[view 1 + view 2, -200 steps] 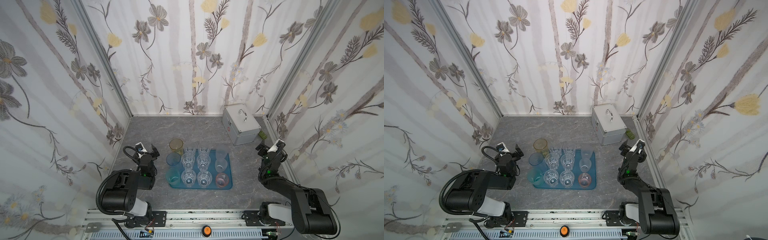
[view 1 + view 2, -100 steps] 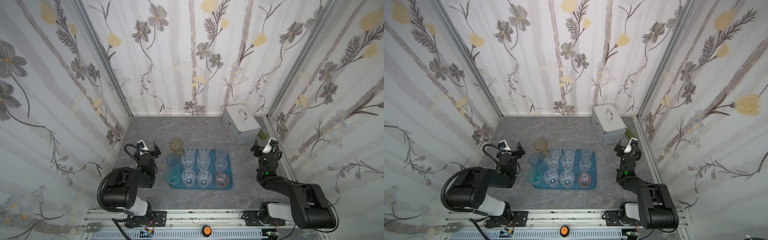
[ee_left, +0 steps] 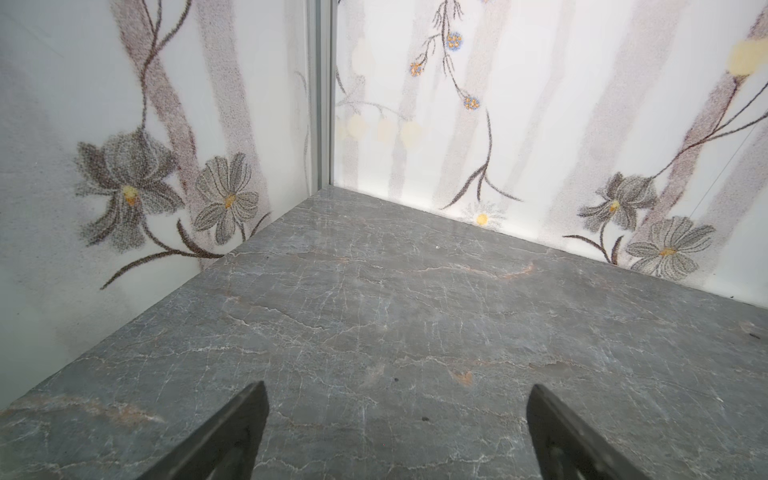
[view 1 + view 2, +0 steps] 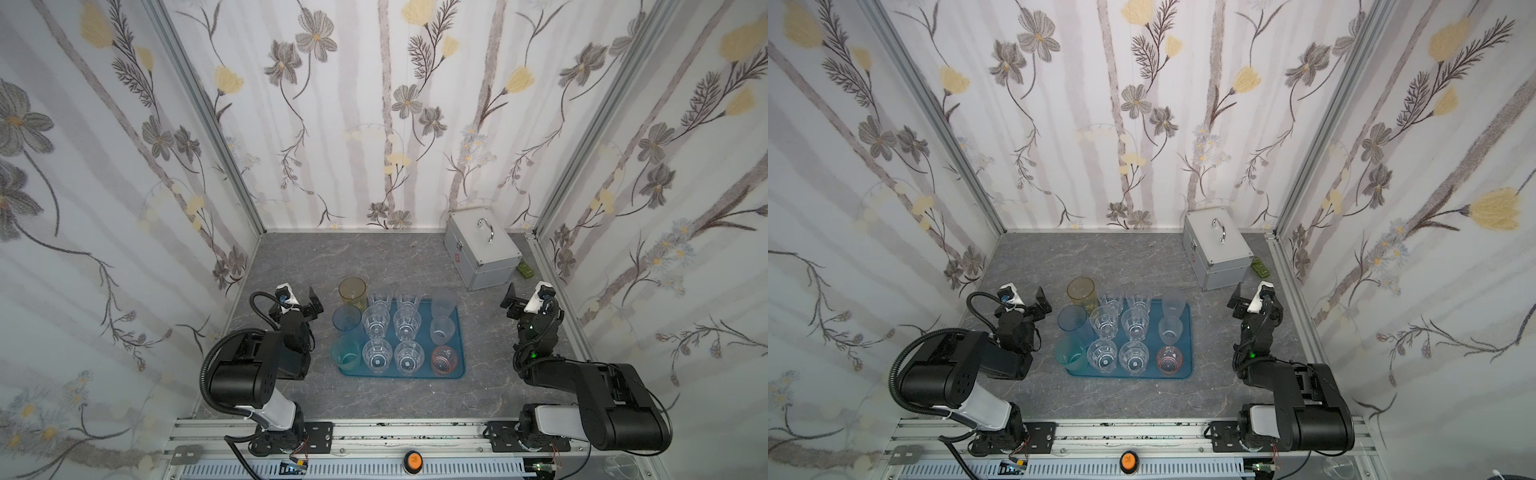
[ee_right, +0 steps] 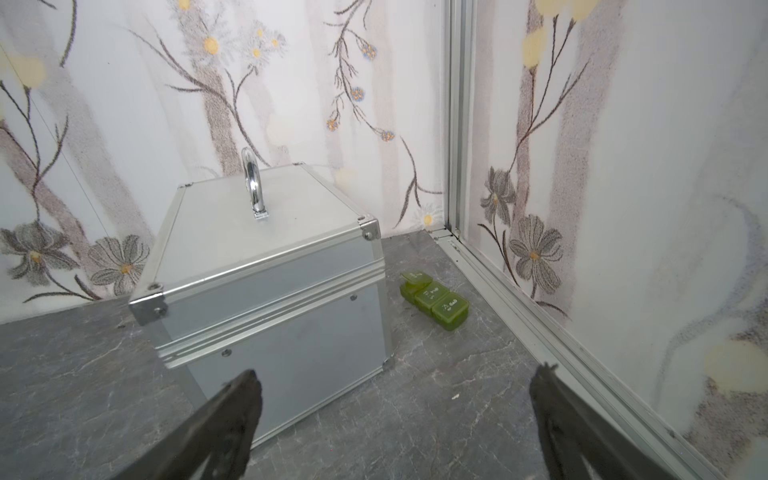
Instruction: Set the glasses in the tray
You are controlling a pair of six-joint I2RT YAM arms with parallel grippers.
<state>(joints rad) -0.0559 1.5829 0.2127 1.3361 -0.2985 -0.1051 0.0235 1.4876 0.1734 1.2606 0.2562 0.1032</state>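
The teal-blue tray [image 4: 455,341] lies at mid-table in both top views. On it stand several clear faceted glasses [image 4: 407,324], two frosted ones [image 4: 441,328] and a pink one [image 4: 444,359]. An amber glass [image 4: 352,291] stands on the table behind the tray's left corner. A blue glass [image 4: 347,318] and a teal glass [image 4: 345,353] stand at its left edge; I cannot tell whether they rest on it. My left gripper [image 4: 301,306] [image 3: 397,392] is open and empty left of the glasses. My right gripper [image 4: 524,302] [image 5: 397,374] is open and empty right of the tray.
A silver metal case [image 4: 482,253] [image 5: 266,270] with a handle stands at the back right, just ahead of my right gripper. A green pill box [image 4: 525,270] [image 5: 434,299] lies between it and the right wall. Patterned walls enclose three sides.
My right gripper has swung a little to the left, away from the right wall. My left gripper has shifted only slightly. The glasses have not moved.
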